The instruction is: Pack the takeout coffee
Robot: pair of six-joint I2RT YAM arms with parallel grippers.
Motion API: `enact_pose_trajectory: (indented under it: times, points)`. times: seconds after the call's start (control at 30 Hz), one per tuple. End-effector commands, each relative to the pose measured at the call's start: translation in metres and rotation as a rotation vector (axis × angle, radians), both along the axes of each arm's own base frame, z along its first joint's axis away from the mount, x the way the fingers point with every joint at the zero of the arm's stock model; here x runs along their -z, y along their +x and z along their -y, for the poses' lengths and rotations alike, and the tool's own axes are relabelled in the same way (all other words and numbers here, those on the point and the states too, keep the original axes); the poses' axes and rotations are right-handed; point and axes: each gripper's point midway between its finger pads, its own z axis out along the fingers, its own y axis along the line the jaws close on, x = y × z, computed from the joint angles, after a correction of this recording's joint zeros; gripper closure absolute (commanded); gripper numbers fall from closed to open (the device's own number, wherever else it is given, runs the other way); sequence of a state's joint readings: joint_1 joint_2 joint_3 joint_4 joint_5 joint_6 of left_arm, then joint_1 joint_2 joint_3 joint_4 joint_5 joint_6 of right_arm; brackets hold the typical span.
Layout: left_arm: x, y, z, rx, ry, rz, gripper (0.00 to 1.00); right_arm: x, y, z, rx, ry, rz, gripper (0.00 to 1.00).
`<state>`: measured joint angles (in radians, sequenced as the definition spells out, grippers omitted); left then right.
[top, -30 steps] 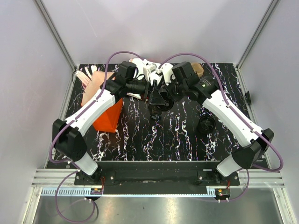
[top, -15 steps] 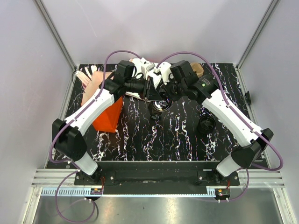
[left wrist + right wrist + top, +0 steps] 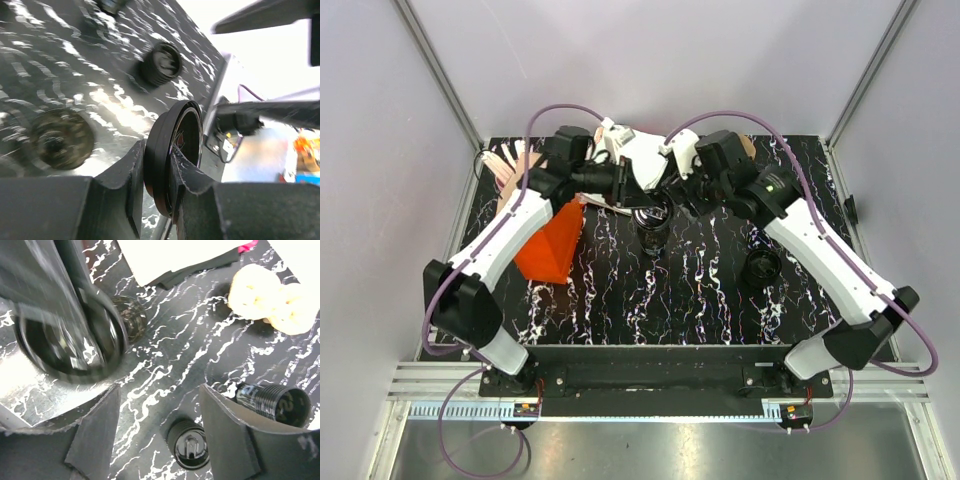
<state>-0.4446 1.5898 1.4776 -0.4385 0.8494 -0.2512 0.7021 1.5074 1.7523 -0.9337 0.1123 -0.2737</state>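
The takeout coffee (image 3: 653,224) is a small black tapered cup, hanging well above the marbled black table (image 3: 700,290) near its back middle. My left gripper (image 3: 640,195) is shut on the cup's rim. In the left wrist view the rim (image 3: 176,150) sits between the two fingers, one inside the cup and one outside. My right gripper (image 3: 677,190) stands just right of the cup, open and apart from it. In the right wrist view the cup (image 3: 70,347) is at the upper left, and the open gripper (image 3: 159,390) holds nothing.
An orange-red bag (image 3: 552,245) and a pink cup of wooden stirrers (image 3: 510,165) are at the back left. White items (image 3: 632,150) lie at the back. A small black ribbed cap (image 3: 189,445), a black threaded bottle (image 3: 272,402) and a pale tan lump (image 3: 270,297) lie right of the cup.
My left gripper closed on the cup's rim, then my right gripper opened and let the cup go. Both grippers and the cup shifted slightly toward the back.
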Motion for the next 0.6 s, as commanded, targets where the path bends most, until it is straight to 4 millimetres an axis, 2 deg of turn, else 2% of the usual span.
enact_pose_trajectory:
  times: [0.0, 0.07, 0.1, 0.17, 0.2, 0.27, 0.3, 0.37, 0.57]
  points:
    - [-0.025, 0.014, -0.036, -0.106, 0.010, 0.122, 0.83, -0.029, 0.002, 0.024, 0.045, 0.037, 0.099, 0.29]
    - [-0.025, 0.023, -0.053, -0.158, 0.029, 0.132, 0.83, -0.027, -0.001, 0.027, 0.032, 0.039, 0.092, 0.29]
    - [-0.026, 0.027, -0.059, -0.176, 0.034, 0.134, 0.82, -0.013, -0.003, 0.029, 0.018, 0.009, 0.069, 0.29]
    - [-0.027, 0.034, -0.075, -0.215, 0.054, 0.141, 0.82, -0.002, -0.009, 0.031, -0.007, -0.012, 0.052, 0.29]
    - [-0.028, 0.035, -0.080, -0.223, 0.058, 0.142, 0.82, 0.017, -0.012, 0.035, -0.011, -0.041, 0.016, 0.29]
    - [-0.029, 0.039, -0.095, -0.249, 0.072, 0.147, 0.82, 0.030, -0.016, 0.039, -0.030, -0.063, -0.002, 0.30]
    - [-0.032, 0.038, -0.099, -0.260, 0.075, 0.160, 0.82, 0.046, -0.018, 0.047, -0.022, -0.086, -0.035, 0.30]
    - [-0.034, 0.040, -0.110, -0.290, 0.094, 0.180, 0.82, 0.067, -0.024, 0.054, -0.041, -0.111, -0.079, 0.30]
    - [-0.045, 0.034, -0.126, -0.327, 0.096, 0.220, 0.81, 0.111, -0.024, 0.083, -0.067, -0.176, -0.161, 0.31]
